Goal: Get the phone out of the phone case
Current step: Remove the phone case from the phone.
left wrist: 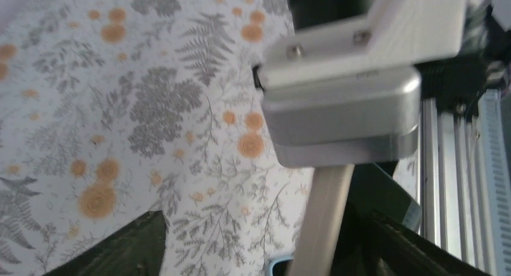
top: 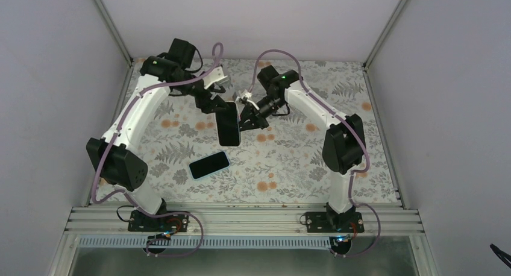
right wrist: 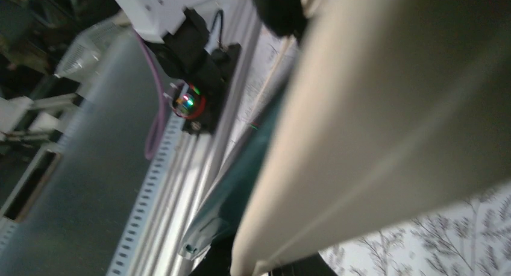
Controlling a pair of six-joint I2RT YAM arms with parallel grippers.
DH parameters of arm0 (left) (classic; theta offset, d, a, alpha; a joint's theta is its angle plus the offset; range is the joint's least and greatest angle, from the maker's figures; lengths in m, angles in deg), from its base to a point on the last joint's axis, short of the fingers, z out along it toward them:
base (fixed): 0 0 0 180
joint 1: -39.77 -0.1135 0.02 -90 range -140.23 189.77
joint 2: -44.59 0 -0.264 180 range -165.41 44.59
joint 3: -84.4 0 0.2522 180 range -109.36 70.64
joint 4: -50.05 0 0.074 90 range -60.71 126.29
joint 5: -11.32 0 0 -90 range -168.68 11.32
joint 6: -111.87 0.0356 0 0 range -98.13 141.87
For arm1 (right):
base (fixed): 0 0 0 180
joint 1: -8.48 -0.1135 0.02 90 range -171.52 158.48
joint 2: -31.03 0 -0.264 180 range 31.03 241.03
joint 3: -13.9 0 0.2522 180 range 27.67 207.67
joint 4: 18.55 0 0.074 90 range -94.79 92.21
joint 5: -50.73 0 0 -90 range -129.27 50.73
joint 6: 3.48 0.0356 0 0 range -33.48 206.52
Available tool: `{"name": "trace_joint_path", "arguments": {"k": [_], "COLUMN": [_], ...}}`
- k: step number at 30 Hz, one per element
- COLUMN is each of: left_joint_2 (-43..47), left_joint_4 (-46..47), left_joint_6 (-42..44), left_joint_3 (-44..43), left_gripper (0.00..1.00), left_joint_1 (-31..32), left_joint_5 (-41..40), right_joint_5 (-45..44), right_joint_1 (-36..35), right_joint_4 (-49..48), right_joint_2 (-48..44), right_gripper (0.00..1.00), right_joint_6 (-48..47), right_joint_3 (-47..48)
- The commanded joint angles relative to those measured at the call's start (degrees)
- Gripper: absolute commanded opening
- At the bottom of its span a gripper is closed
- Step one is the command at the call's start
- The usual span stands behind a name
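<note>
A flat slab with a black face and a beige back, the phone case point(top: 229, 131), hangs in the air between my two grippers. I cannot tell whether a phone sits in it. Its beige edge point(left wrist: 319, 222) lies against one left finger point(left wrist: 398, 249); the other finger point(left wrist: 129, 246) stands far off, so the left gripper point(top: 216, 104) is open. The right gripper point(top: 246, 120) grips the case's right side, and the beige back point(right wrist: 373, 137) fills its view. A dark-screened phone with a light blue rim point(top: 209, 165) lies flat on the table below, also seen from the left wrist.
The floral tablecloth point(top: 289, 167) covers the table. Aluminium rails point(top: 241, 219) run along the near edge by both arm bases. Grey walls close in the left, right and back. The left arm's base point(right wrist: 193, 101) shows in the right wrist view.
</note>
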Motion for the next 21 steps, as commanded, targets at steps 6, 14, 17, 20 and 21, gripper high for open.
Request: {"name": "trace_joint_path", "arguments": {"k": [6, 14, 17, 20, 21], "left_joint_2": [2.7, 6.7, 8.7, 11.1, 12.3], "left_joint_4": [2.0, -1.8, 0.1, 6.3, 10.1], "left_joint_6": [2.9, 1.9, 0.7, -1.3, -2.0], "left_joint_3": [-10.0, -17.8, -19.5, -16.4, -13.3], "left_gripper": [1.00, 1.00, 1.00, 1.00, 1.00], "left_joint_1": [-0.6, -0.5, -0.3, 1.8, 3.5], "left_joint_5": [1.5, 4.2, 3.9, -2.2, -7.0], "right_joint_5": [20.7, 19.1, 16.4, 9.1, 5.8], "right_joint_1": [1.9, 8.5, 11.1, 13.7, 14.4], "right_joint_4": [1.8, -16.5, -25.2, -37.6, -41.0], "right_joint_2": [-4.5, -1.5, 0.1, 0.4, 0.3], "right_gripper": [0.03, 0.03, 0.03, 0.03, 0.03], "right_joint_6": [0.8, 21.7, 30.8, 43.7, 47.1], "right_joint_3": [0.4, 0.8, 1.1, 0.5, 0.5]}}
